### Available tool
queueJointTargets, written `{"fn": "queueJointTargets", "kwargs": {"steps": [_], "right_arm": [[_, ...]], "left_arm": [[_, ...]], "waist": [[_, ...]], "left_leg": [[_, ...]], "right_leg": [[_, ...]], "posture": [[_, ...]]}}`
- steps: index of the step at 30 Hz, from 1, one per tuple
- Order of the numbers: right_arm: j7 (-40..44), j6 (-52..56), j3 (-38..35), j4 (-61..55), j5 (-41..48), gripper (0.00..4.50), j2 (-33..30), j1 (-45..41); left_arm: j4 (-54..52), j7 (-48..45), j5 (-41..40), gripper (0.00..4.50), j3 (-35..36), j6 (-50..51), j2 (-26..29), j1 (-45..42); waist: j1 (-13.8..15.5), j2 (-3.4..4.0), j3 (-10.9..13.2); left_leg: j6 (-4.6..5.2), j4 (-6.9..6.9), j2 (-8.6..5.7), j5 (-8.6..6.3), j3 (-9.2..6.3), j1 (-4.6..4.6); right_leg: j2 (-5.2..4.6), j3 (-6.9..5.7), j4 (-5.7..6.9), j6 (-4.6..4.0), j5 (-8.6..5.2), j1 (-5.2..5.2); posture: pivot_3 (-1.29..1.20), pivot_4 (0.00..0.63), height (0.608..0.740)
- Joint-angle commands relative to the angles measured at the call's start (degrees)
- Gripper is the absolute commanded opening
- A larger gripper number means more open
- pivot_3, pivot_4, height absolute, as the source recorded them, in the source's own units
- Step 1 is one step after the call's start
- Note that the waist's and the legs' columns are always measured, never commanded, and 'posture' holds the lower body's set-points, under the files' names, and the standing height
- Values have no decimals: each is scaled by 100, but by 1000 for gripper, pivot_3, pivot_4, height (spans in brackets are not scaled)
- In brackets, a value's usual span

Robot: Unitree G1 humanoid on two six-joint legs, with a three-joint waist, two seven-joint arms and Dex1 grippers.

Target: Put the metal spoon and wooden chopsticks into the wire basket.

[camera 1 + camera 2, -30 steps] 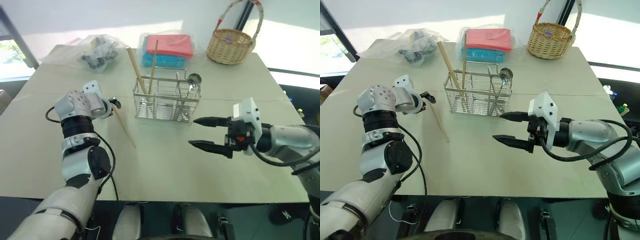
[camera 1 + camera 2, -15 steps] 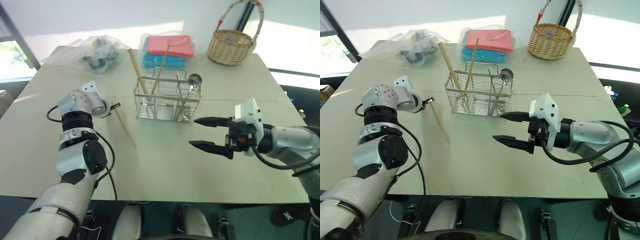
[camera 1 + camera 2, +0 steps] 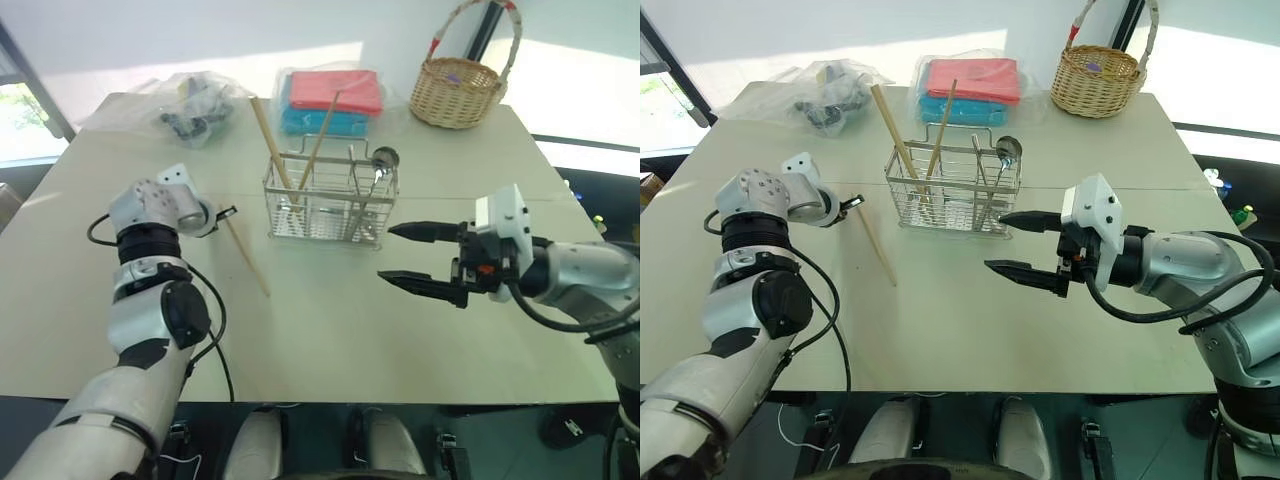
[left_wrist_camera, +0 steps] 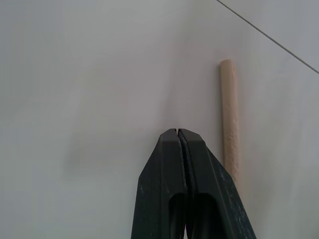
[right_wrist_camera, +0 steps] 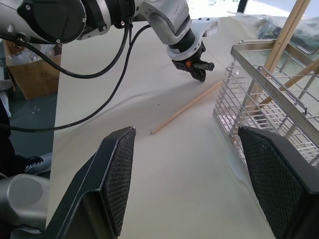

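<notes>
**A:** Looking at the left tool, it's pinched fully closed on nothing. The loose chopstick lies on the worktop just beside its tips, left of the wire basket.

**B:** Yeah, missed it. I'd reopen, straddle the stick, then squeeze. Two wooden chopsticks and the metal spoon are standing in the wire basket already.

**A:** Right tool?

**B:** Gaping wide, empty, hovering right of the wire basket.
</notes>
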Motion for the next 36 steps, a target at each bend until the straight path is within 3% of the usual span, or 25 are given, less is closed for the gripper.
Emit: {"fn": "queueJointTargets", "kwargs": {"steps": [1,3,6,10,14,18,23,36], "right_arm": [[37,-157,-101,-50,-13,3401,14,-101],[46,-171,-94,-53,-29,3401,21,-79],[47,-195,-55,-31,-61,3401,50,-79],[37,-224,-11,3,-109,3401,102,-95],[48,-231,-4,26,-139,3401,123,-108],[53,-214,-2,59,-155,3401,121,-150],[-21,-169,-77,3,-97,3401,134,-78],[-126,-102,-165,-116,-28,3401,70,13]], "left_arm": [[-374,62,70,44,-66,186,148,58],[-652,33,106,283,-156,421,219,45],[-1035,-42,151,1310,-272,824,355,-11],[-1489,-217,244,3442,-482,1256,568,-154],[-1738,-358,310,3442,-560,1438,597,-353],[-1818,-488,250,3442,-498,1503,261,-587],[-1412,-632,445,3442,-736,1356,-83,-156],[-349,-1041,601,3442,-1014,797,22,87]], "waist": [[4,-1,1],[2,-4,3],[6,-5,5],[17,-6,5],[28,-8,6],[27,-9,6],[-1,-5,4],[14,6,-1]], "left_leg": [[0,0,0,0,0,0],[0,1,0,0,0,-1],[0,0,0,0,0,-4],[-1,1,0,0,0,-7],[-1,3,-1,0,-2,-11],[-1,2,-1,0,-2,-10],[-1,1,-1,0,-1,-8],[-2,1,2,1,1,4]], "right_leg": [[0,0,0,0,0,0],[0,0,0,0,0,0],[0,0,0,0,0,-5],[0,0,0,0,0,-5],[0,0,-1,0,0,-4],[0,0,-2,0,0,-4],[0,0,-1,0,0,-5],[2,1,1,0,0,3]], "posture": [[0,150,706],[0,150,706],[0,150,706],[0,150,706],[0,150,706],[0,150,706],[0,150,706],[0,150,706]]}}
